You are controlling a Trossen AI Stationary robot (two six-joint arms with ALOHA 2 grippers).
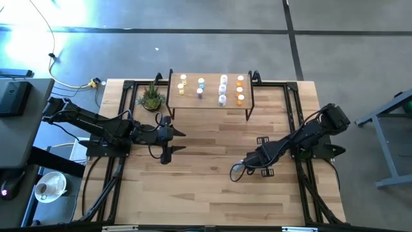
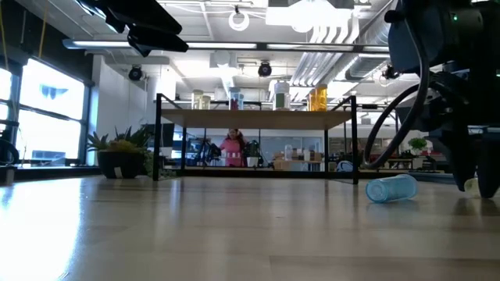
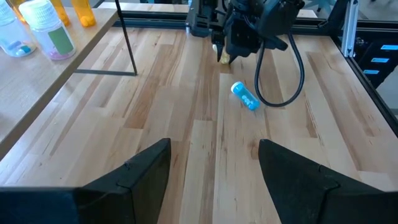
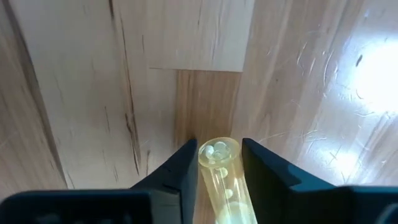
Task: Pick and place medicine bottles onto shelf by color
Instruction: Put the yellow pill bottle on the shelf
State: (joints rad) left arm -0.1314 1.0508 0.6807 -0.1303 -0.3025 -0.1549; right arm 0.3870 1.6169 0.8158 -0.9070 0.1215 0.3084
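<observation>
Sorting by colour, well advanced but not finished

Placed: ten medicine bottles on the shelf, upright, in four colour columns
- yellow column: 2
- blue column: 2
- pale column: 3, as far as the high view allows
- orange column: 3

Outstanding: two bottles on the table, right of centre and well apart from the shelf
- yellow bottle: 1, lying on the planks, clear-bodied with pills visible inside, between the fingers of the right gripper; fingers to both sides but still part open, so judged not yet gripped
- blue bottle: 1, lying on its side just beside the right gripper, untouched; seen in the low view as well

Grippers: 2
- right gripper: low over the table, part open around the yellow bottle
- left gripper: fingers spread wide, nothing between them, waiting above the table left of centre

Other items: 1 potted plant, just beside the left end of the shelf

Remaining work, by judgement: carry the yellow bottle to the yellow column, then the blue bottle to the blue column; twelve bottles in all, ten done, two to go
</observation>
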